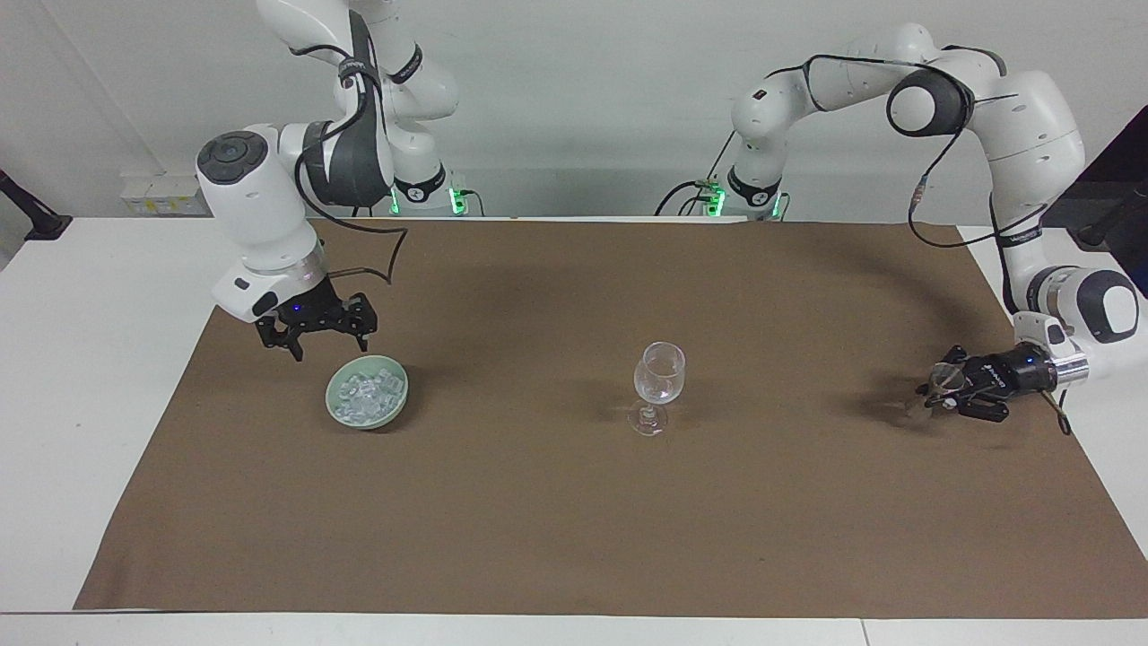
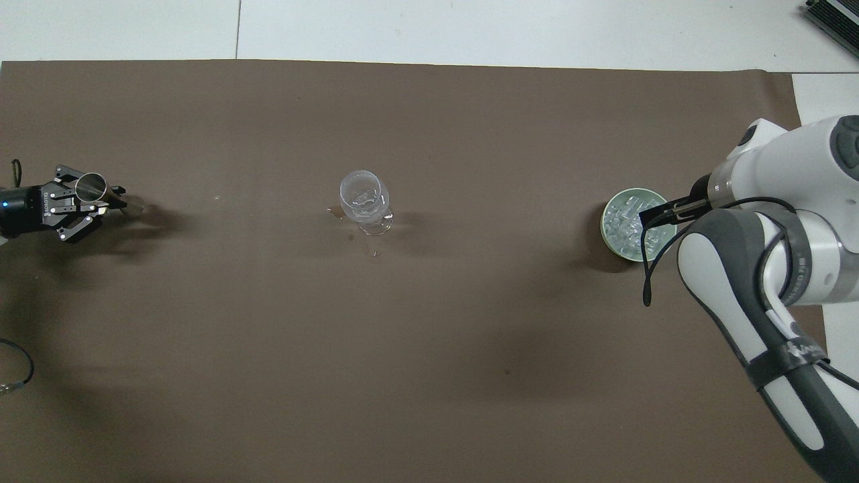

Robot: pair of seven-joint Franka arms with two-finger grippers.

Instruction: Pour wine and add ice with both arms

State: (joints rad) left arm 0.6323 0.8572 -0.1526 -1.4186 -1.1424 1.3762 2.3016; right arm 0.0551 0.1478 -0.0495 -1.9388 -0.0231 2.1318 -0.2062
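A clear stemmed glass point(image 1: 659, 372) stands upright mid-cloth; it also shows in the overhead view point(image 2: 364, 196). A heap of clear ice cubes point(image 1: 364, 393) fills a pale green bowl point(image 1: 401, 396) toward the right arm's end. My right gripper point(image 1: 329, 345) is open and empty, well above the cloth just beside the bowl. In the overhead view the right arm covers part of the ice point(image 2: 623, 225) and hides part of that gripper. My left gripper point(image 1: 939, 395) is shut on a small metal measuring cup point(image 2: 90, 187), a little above the cloth near the left arm's end.
A brown cloth point(image 1: 574, 520) covers most of the white table point(image 1: 81, 296). Small wet marks point(image 2: 333, 213) lie on the cloth beside the glass. A black stand point(image 1: 27, 211) sits at the table's edge past the right arm's end.
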